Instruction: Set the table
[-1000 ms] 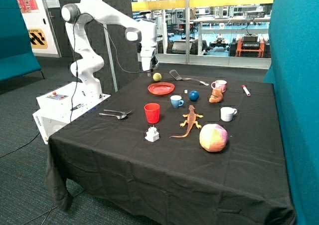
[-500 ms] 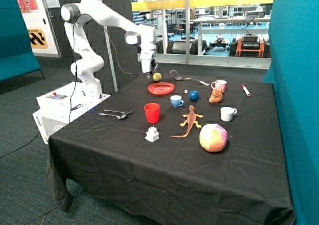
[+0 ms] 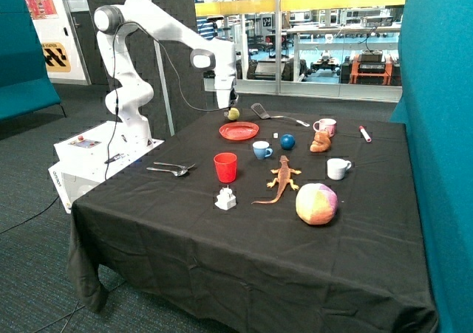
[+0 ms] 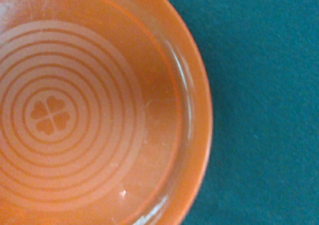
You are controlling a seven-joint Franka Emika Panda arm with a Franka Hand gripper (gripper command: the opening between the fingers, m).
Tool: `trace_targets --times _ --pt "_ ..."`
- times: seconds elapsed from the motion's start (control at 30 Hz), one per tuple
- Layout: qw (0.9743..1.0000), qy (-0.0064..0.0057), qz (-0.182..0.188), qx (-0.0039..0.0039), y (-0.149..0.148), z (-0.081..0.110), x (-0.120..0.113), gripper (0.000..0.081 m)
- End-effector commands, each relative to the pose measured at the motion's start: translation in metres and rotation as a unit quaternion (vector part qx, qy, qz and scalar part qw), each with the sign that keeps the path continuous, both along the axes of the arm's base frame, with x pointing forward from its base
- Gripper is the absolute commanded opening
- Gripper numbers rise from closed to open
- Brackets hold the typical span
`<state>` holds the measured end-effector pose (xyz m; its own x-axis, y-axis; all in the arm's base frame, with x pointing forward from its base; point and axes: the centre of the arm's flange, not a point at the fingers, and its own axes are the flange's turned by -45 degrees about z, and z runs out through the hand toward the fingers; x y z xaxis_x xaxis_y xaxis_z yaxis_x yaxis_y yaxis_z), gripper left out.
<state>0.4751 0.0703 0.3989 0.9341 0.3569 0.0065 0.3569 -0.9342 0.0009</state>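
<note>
A red plate lies on the black tablecloth near the far side of the table. My gripper hangs just above the plate's far edge, next to a yellow-green ball. The wrist view is filled by the plate, with pale rings and a clover mark in its middle, seen from close above. A red cup stands nearer the front. A fork and spoon lie by the table edge nearest the robot base. A blue cup, a white cup and a pink mug stand beyond.
A spatula lies behind the plate. A blue ball, an orange lizard toy, a large pink-yellow ball, a small white object, a brown toy and a marker are spread over the table.
The arm has swung towards the table, bringing the gripper lower and closer over the red plate's far edge. Nothing on the table has moved.
</note>
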Motion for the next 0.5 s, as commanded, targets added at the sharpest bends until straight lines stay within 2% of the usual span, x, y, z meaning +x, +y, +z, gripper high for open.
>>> trace_targets --times 0.0,0.3,0.4,0.47 --pt "0.9999 0.0032 0.014 -0.00076 0.015 -0.013 0.011 0.0532" --pt "0.9992 0.0032 0.041 -0.00085 0.013 -0.028 0.016 0.0524" --pt "0.9979 0.0031 0.064 -0.00092 0.011 -0.028 0.026 0.0523" --pt "0.9979 0.0031 0.065 -0.00092 0.008 -0.026 0.033 0.0521"
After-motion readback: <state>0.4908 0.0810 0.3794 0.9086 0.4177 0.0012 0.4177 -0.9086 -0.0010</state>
